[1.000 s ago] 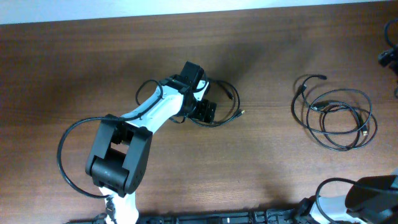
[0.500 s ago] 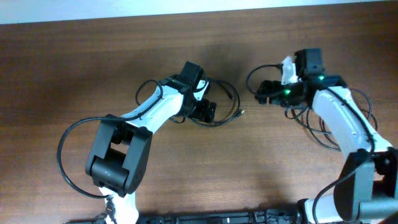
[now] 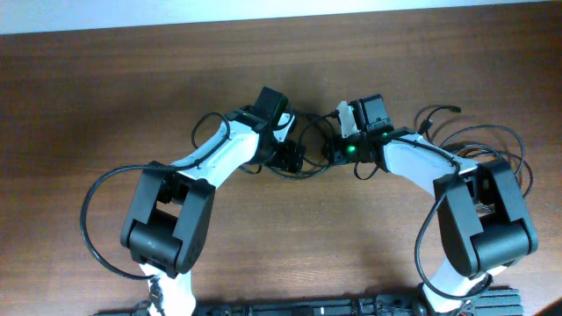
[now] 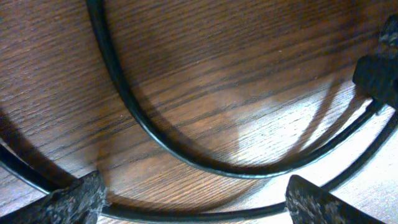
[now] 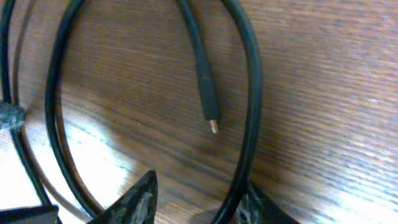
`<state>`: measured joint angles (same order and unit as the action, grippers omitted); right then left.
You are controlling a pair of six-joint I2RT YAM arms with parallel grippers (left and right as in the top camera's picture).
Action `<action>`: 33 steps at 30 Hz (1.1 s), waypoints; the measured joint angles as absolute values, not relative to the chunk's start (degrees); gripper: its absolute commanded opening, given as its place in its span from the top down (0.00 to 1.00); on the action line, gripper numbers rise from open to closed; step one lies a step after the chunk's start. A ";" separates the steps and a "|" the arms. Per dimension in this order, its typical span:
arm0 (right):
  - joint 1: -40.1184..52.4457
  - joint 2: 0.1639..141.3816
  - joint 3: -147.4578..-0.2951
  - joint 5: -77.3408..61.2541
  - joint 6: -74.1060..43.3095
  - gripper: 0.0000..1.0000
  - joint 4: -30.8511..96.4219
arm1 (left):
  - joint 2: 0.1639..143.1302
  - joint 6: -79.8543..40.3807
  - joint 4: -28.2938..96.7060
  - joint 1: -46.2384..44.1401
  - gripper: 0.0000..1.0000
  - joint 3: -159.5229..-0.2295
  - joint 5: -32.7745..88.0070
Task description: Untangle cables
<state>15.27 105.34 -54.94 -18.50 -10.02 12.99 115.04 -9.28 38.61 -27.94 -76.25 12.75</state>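
Two sets of thin black cables lie on the wooden table. One loose loop (image 3: 197, 130) sits at the centre and a ringed coil (image 3: 492, 129) at the right. My left gripper (image 3: 290, 158) rests on the centre loop, open wide. In the left wrist view a strand (image 4: 199, 214) runs across between its fingers (image 4: 74, 199), and another curve (image 4: 124, 93) lies ahead. My right gripper (image 3: 336, 151) meets the same loop from the right. Its jaws (image 5: 196, 205) are narrowed but apart, a strand (image 5: 252, 93) lying against the right finger (image 5: 258, 202). A small plug end (image 5: 208, 99) lies just ahead.
The right arm's forearm (image 3: 421, 158) crosses over the left part of the right coil. A thick black arm wire (image 3: 88, 219) loops out beside the left arm's base. Bare table shows at the far right edge.
The right arm came into view, passed over the right coil and reached left to the centre loop, its jaws narrowing. The left arm and gripper stayed put.
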 measured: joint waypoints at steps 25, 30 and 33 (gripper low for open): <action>15.27 105.69 -55.24 -20.23 -13.43 0.96 17.54 | 115.02 -10.00 41.36 -27.99 0.14 -76.29 10.79; 6.22 96.44 -63.46 -14.33 -13.30 0.96 36.67 | 114.87 -17.93 44.82 -28.10 0.16 -75.79 -0.60; -3.27 85.34 -71.92 -12.64 -13.04 0.96 42.28 | 114.67 -19.35 44.31 -28.08 0.14 -75.33 -2.85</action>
<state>-3.27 85.34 -71.92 -12.64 -13.04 42.28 114.67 -19.35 44.31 -28.08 -75.33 -2.85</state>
